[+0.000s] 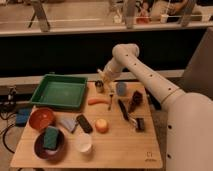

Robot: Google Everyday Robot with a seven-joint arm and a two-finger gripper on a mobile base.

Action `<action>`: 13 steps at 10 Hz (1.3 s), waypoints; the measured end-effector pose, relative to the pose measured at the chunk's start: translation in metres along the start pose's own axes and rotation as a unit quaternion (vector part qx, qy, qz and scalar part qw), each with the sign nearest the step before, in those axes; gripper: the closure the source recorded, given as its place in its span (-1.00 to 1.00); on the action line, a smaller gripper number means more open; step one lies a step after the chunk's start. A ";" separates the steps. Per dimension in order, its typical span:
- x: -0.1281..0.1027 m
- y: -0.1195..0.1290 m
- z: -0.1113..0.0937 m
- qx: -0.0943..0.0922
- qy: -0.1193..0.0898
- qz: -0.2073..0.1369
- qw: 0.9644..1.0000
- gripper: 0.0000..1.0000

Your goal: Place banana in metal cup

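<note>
Nearest the bottom edge of the frame stand a white cup [83, 143] and a dark bowl [41, 149] with a green sponge [51, 137], and a round orange fruit [101, 125] sits just beyond. Farther up the table [125, 150], an orange carrot piece [96, 101] lies crosswise. Behind it, near the upper middle, is the metal cup [99, 87], with a taller blue-grey cup [121, 89] to its right and a green tray [59, 92] to its left. The gripper [104, 78] hangs just above the metal cup, its jaws seemingly closed on the banana [102, 75], a pale yellow piece pointing mostly downward. The cup's mouth lies almost straight below, slightly left, so lowering should do.
</note>
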 end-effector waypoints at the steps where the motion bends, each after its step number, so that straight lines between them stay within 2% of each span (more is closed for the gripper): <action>1: 0.004 0.000 0.006 -0.003 -0.002 -0.001 1.000 1.00; 4: 0.012 0.004 0.017 -0.007 0.004 0.001 1.000 1.00; 9: 0.023 0.005 0.034 0.000 0.031 0.008 0.999 1.00; 13: 0.031 0.009 0.039 0.000 0.046 0.011 0.999 1.00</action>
